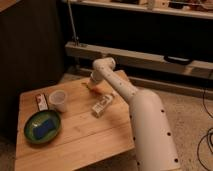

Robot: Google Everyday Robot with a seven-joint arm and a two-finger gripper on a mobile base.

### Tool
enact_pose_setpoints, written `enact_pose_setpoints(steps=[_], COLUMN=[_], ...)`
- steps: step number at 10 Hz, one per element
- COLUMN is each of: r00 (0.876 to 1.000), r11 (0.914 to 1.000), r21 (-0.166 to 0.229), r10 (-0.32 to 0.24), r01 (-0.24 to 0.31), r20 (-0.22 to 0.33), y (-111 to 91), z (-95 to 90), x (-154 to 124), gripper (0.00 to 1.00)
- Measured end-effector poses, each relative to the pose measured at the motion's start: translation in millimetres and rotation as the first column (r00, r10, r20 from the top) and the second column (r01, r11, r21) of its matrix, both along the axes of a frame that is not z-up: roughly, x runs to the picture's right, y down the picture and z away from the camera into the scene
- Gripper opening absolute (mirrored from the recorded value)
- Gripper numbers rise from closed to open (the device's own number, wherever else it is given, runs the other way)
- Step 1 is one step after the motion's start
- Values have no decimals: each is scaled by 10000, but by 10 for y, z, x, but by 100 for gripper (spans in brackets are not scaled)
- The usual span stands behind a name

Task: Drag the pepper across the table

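The pepper [92, 89] shows as a small orange-red sliver on the far part of the light wooden table [80, 145], mostly hidden under the arm's end. My gripper [93, 84] is down right on top of it, at the end of the white arm that reaches in from the lower right. Whether it holds the pepper or only presses on it is not visible.
A white tube with a label [102, 105] lies just right of the gripper. A clear cup [58, 100] and a red-and-white packet [41, 102] stand to the left. A green plate [30, 121] holds a blue sponge [43, 128]. A dark cabinet [30, 55] and shelving stand behind the table.
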State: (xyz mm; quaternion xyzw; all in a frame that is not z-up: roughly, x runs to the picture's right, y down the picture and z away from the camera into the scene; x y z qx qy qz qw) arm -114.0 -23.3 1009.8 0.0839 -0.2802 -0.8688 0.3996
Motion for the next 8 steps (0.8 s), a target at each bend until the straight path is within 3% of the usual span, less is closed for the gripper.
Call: enact_pose_setpoints(steps=[4,8], r00=[9915,9701], r11=[9979,9906], r21=[-26,112], r10=[-637,-1357], r01=[644,1362], r20=[1137,2011], y=[84,130], z=[-146,-232], x=[-547,-1063], gripper=[12,12])
